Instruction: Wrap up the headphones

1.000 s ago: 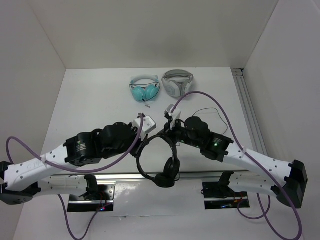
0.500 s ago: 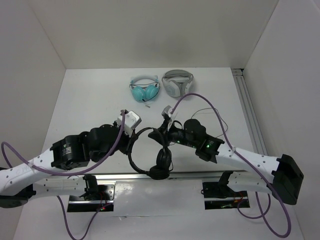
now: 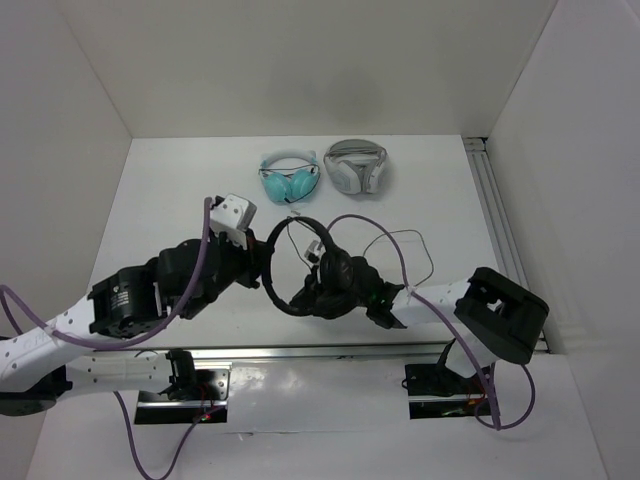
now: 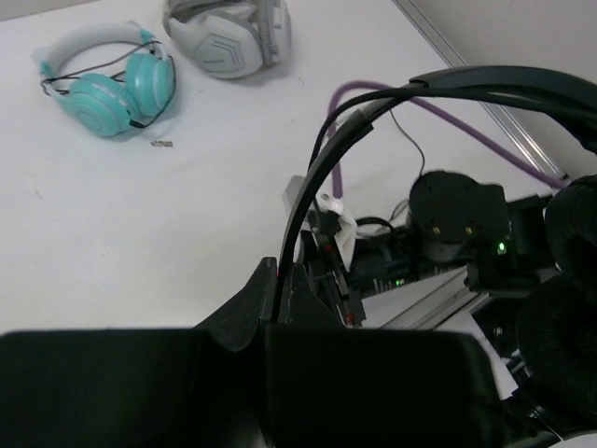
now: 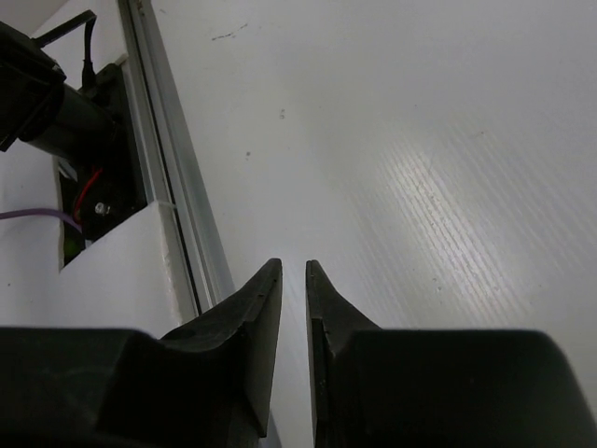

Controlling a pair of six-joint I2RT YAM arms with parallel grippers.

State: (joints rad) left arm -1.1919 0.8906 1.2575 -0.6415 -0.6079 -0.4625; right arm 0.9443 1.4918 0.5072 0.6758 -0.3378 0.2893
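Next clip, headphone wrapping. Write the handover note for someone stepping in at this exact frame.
Left gripper: shut on the headband of the black headphones, apparently held off the table.
Right gripper: fingers all but shut, nothing seen between them, aimed at the table.
Cable: loops loose to the right of the earcups.
Done: headphones grasped.
Still to do: catch the cable and wind it round the headphones.
Leave the teal headphones and white-grey headphones alone.

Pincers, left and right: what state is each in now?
Left pincer: closed on the black headphones, at the headband.
Right pincer: nearly closed, nothing visible inside.
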